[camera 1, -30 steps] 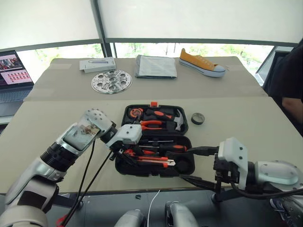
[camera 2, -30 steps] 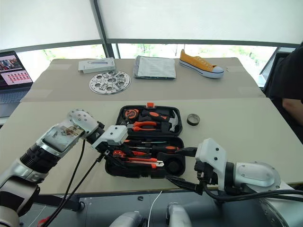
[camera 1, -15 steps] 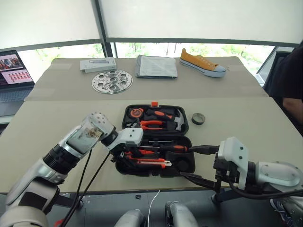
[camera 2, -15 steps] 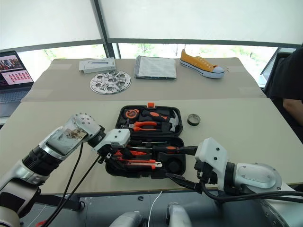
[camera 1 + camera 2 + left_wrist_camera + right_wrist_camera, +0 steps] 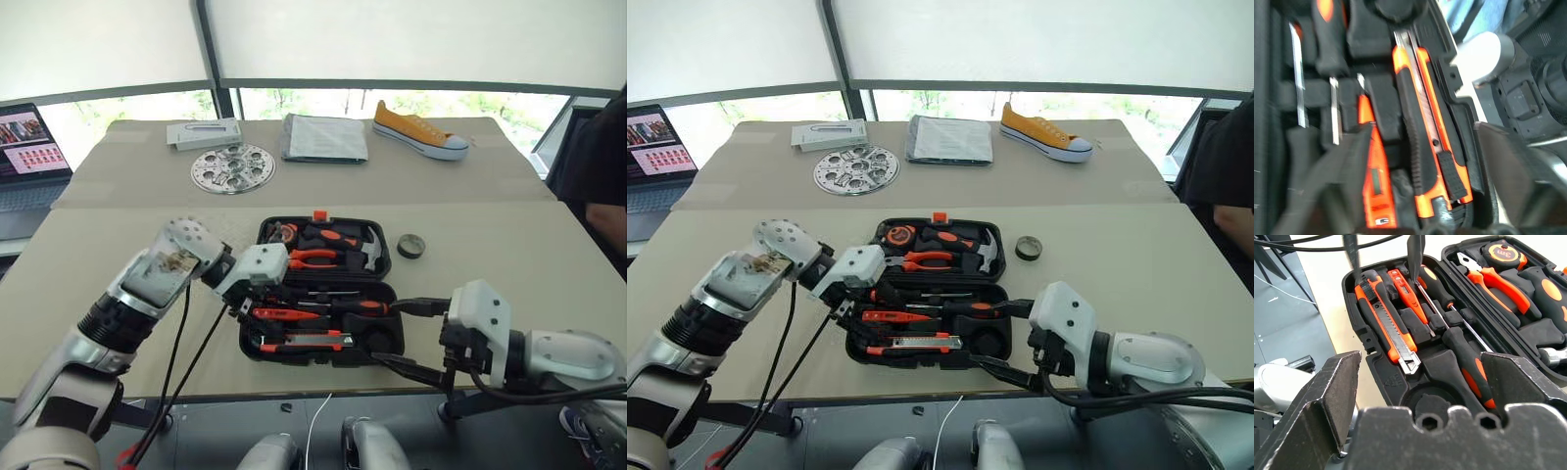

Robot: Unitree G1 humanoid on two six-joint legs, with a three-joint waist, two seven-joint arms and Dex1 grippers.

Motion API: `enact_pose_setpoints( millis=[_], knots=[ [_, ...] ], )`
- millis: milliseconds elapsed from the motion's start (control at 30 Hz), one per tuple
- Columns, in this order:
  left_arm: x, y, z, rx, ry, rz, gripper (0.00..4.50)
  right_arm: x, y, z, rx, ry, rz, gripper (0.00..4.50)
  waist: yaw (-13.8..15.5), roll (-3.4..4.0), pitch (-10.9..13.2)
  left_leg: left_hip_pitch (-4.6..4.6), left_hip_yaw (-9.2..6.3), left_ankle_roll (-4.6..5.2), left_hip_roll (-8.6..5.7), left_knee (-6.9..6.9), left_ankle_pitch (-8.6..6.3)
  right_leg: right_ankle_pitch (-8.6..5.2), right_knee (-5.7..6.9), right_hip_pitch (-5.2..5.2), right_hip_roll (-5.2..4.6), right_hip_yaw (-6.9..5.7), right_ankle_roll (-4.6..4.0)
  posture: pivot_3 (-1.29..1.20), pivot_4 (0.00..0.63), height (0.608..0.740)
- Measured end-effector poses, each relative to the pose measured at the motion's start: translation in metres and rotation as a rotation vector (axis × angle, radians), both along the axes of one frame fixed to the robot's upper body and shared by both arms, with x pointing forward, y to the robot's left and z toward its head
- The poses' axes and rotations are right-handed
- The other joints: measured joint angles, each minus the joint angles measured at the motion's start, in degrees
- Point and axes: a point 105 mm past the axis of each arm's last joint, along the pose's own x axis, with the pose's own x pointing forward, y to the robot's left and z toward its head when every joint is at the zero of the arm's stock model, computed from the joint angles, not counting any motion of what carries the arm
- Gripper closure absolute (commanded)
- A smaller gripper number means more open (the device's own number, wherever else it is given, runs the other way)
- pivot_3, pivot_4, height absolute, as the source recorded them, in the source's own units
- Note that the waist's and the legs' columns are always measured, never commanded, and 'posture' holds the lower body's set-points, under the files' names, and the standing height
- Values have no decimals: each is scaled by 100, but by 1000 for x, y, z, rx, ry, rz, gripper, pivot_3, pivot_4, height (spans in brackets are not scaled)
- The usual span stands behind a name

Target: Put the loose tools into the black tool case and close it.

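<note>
Standing open on beige table (image 5: 88, 250), tool case (image 5: 387, 262)

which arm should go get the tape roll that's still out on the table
Right, probably. The tape roll lies on the table just right of the black tool case, on the right gripper's side, and its jaws are open and empty. The left gripper hovers over the case's left end.

Both grippers (image 5: 250, 305) (image 5: 411, 338) open (2 arms forward).
</note>
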Motion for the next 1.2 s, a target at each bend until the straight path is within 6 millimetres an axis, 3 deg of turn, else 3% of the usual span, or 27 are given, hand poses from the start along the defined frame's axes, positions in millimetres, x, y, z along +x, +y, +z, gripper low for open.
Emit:
enact_pose_setpoints(
  millis=[200,433,733,933,1200],
  knots=[
    [-6,5,-11,14,-14,-41,4472,2,-1,-4,-5,15,2,0,-1,0,0,0,0,0,0,1,0,0,0,0,0,1,0,0,150,740],
    [-1,2,-25,49,-73,-40,4472,1,0,-4,-11,11,9,0,37,0,0,-1,0,2,-2,6,-1,0,0,4,-3,2,0,0,150,740],
    [-2,1,-27,59,-160,-110,4472,2,0,-3,-8,8,7,0,36,2,-4,9,1,2,-2,6,-1,0,4,11,-2,4,1,0,150,740],
    [-9,-1,-45,65,-160,-132,4472,2,-1,-2,-8,5,5,0,33,10,-15,13,1,3,-1,6,-1,0,8,13,-2,5,1,0,150,740],
    [-8,-2,-45,67,-170,-139,4472,2,-1,-2,-8,2,4,0,21,14,-22,15,2,3,0,7,-2,-1,10,14,-1,6,3,0,150,740]
  ],
)
